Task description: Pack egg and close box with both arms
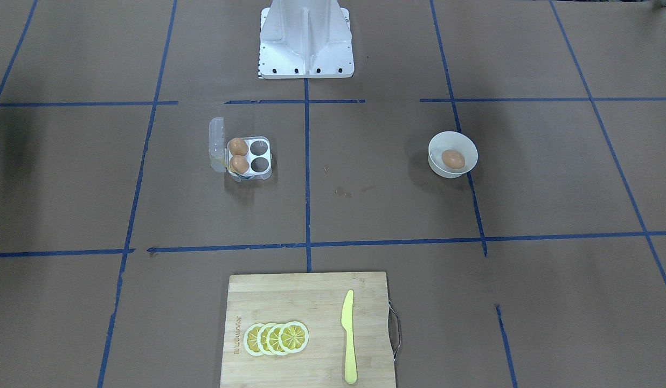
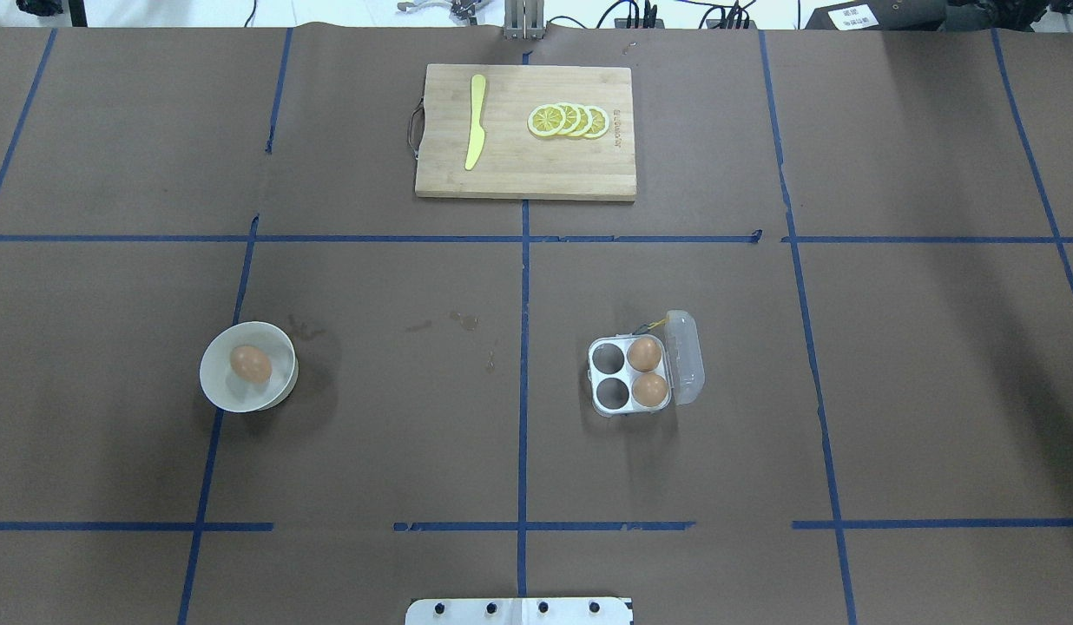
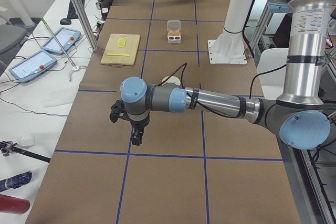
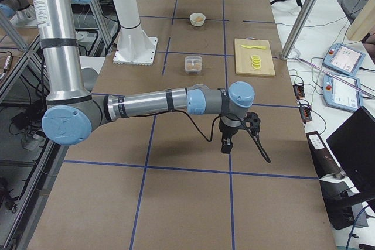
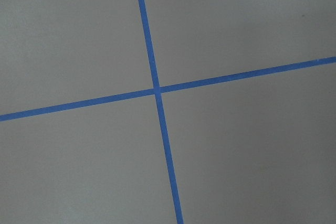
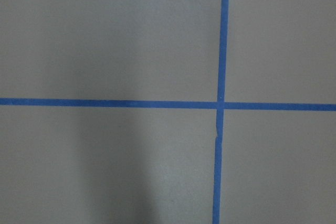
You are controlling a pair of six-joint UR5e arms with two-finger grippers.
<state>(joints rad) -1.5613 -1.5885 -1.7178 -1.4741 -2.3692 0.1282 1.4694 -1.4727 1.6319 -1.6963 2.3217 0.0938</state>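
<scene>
Brown tbl: 1 egg in bowl, 2 eggs in box.

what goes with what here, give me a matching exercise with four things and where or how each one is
1 lone egg
2 knife
3 lid
4 lemon slices

a open, at the box's side
b in the bowl
c on the board, overlapping
d on the board, by its handle

Pairs: 1-b, 2-d, 3-a, 4-c

the left arm and right arm are silver tubes with round light-blue joint caps.
</scene>
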